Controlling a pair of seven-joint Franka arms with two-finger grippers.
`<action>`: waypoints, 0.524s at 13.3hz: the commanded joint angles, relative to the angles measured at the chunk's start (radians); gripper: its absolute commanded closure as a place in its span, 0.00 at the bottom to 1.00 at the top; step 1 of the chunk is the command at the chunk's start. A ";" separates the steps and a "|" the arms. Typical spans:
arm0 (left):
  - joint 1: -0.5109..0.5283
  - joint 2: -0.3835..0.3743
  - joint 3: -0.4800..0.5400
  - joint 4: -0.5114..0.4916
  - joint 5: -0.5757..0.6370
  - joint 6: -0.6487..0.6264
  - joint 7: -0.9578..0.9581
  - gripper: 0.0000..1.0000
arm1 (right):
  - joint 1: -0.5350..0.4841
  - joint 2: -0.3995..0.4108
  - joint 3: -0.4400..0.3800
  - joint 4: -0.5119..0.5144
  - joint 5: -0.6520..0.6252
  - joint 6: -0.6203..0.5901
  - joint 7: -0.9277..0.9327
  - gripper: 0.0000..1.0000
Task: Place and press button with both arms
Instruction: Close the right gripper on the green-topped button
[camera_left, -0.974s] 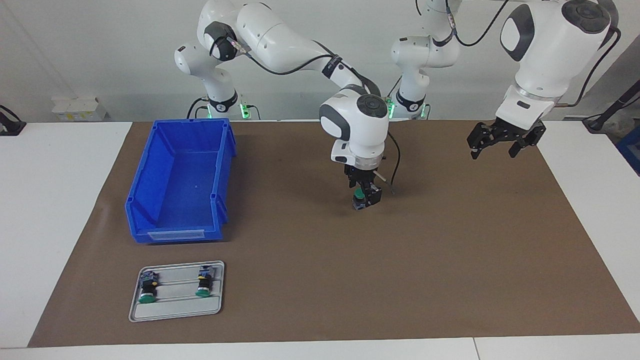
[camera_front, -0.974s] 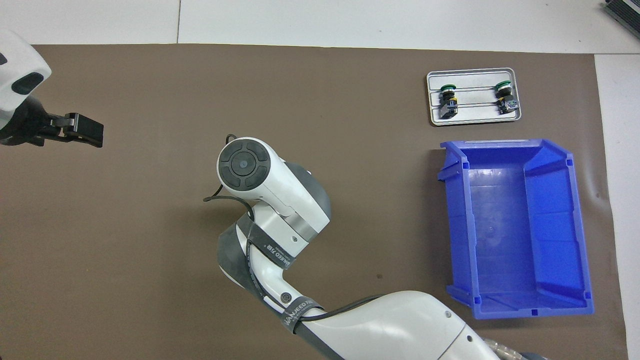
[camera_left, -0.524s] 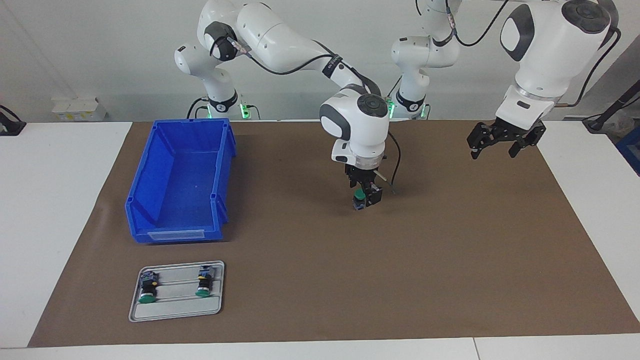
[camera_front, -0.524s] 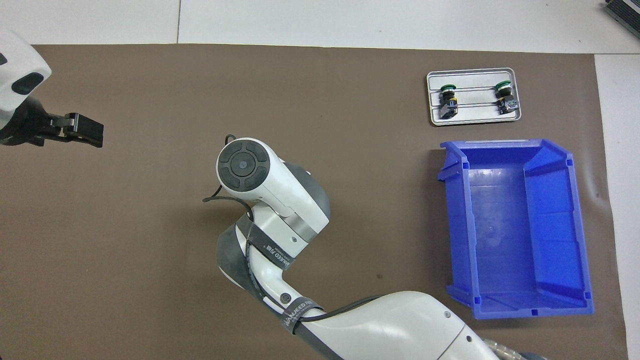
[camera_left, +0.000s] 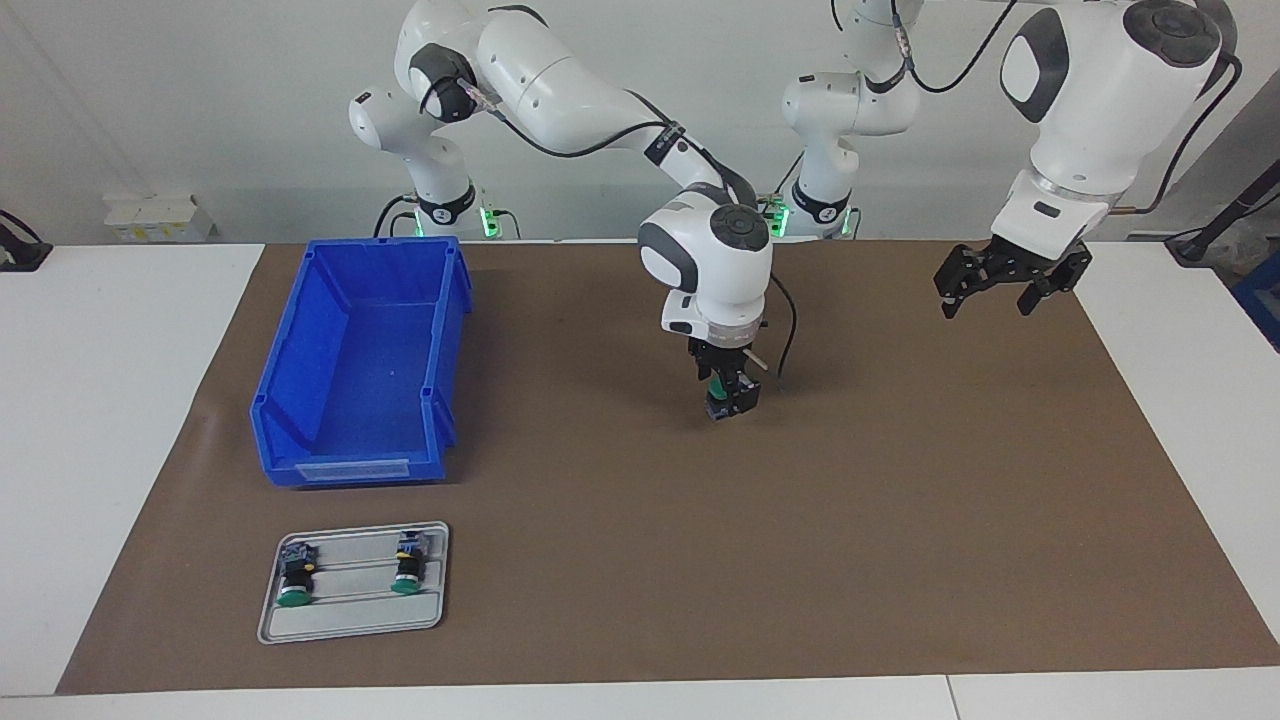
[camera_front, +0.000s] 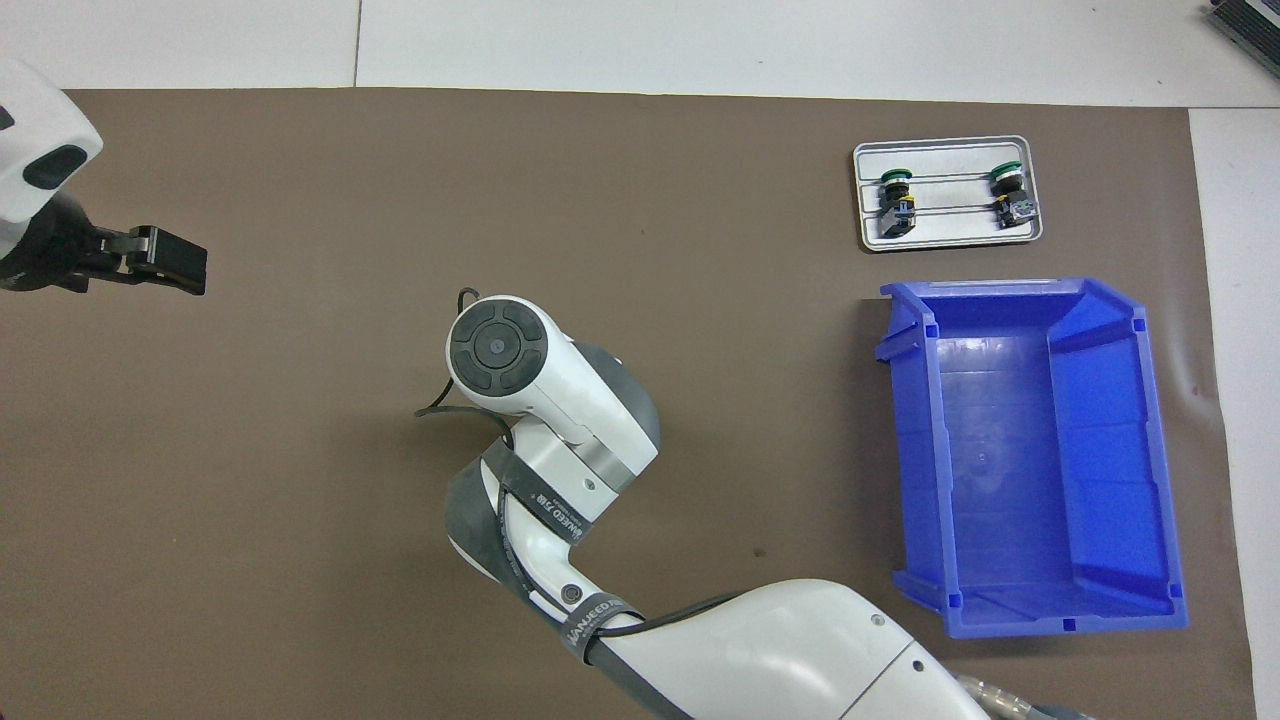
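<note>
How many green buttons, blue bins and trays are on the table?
Green buttons: 3, two on the tray, one in the right end effector
Blue bin: 1
Tray: 1
Total: 5

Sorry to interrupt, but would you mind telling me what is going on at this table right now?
The right gripper is down at the middle of the brown mat, still open around a green-capped button that sits at or just above the mat. The left gripper hangs open in the air over the left arm's end of the table and waits. Two more buttons lie on a grey tray, beside an empty blue bin.
</note>
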 joint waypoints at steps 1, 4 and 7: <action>0.004 -0.030 -0.003 -0.033 0.018 -0.002 -0.003 0.00 | 0.000 -0.040 0.003 -0.066 0.016 0.032 0.023 0.20; 0.004 -0.030 -0.003 -0.033 0.018 -0.002 -0.003 0.00 | 0.000 -0.040 0.003 -0.051 0.015 0.029 0.023 0.51; 0.004 -0.030 -0.003 -0.033 0.018 -0.002 -0.003 0.00 | 0.000 -0.040 0.002 -0.028 0.024 0.012 0.025 1.00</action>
